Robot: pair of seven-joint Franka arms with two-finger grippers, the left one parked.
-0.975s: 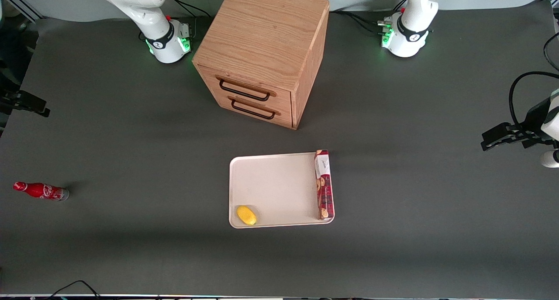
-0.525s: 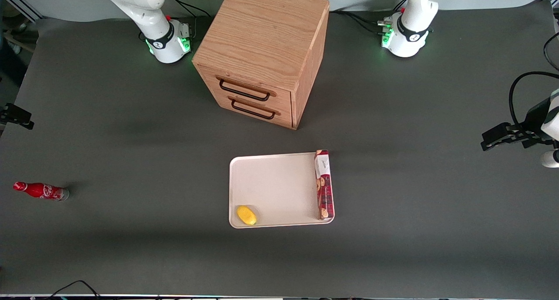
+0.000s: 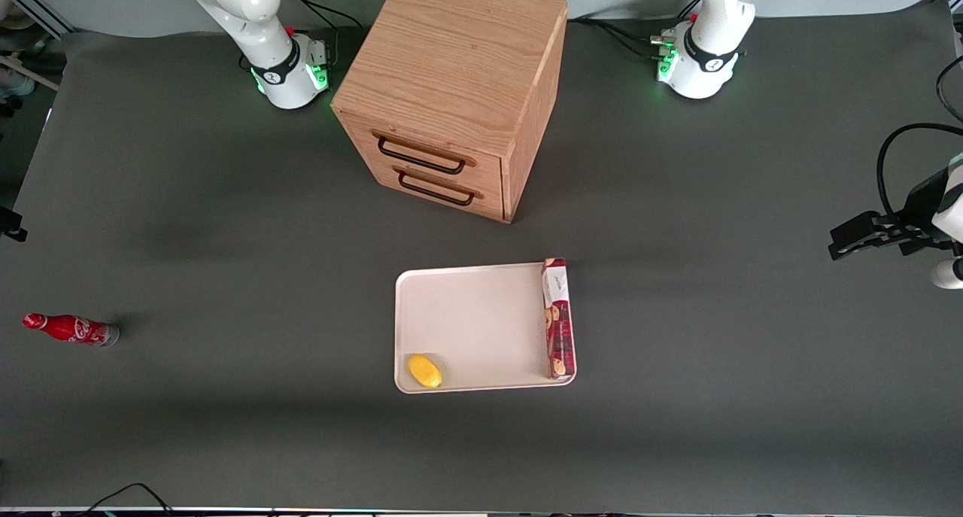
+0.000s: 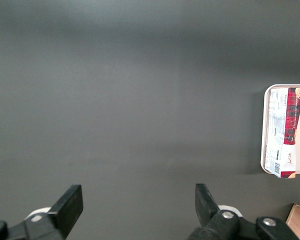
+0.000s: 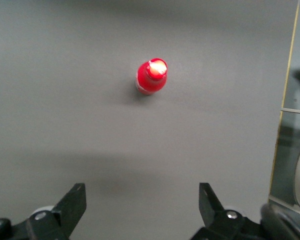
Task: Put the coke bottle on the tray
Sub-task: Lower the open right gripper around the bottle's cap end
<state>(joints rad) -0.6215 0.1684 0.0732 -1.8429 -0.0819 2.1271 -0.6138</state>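
A: Where is the coke bottle (image 3: 70, 329)?

B: It stands upright on the dark grey surface (image 3: 226, 291), toward the working arm's end, well apart from the tray (image 3: 474, 329). The right wrist view looks straight down on its red cap (image 5: 151, 77).

A: And the gripper (image 5: 142, 207)?

B: It hangs high above the bottle, touching nothing. Its two black fingers (image 5: 73, 202) are spread wide with only bare surface showing between them (in the front view just a dark bit of the arm shows at the edge of the picture).

A: What lies on the tray?

B: A long red cookie box (image 3: 557, 318) lies along the rim toward the parked arm's end, and a small yellow lemon (image 3: 424, 371) sits in the corner nearest the front camera, toward the working arm's end. The middle of the tray is bare.

A: Anything else?

B: A wooden drawer cabinet (image 3: 451, 88) with two black handles stands farther from the front camera than the tray.
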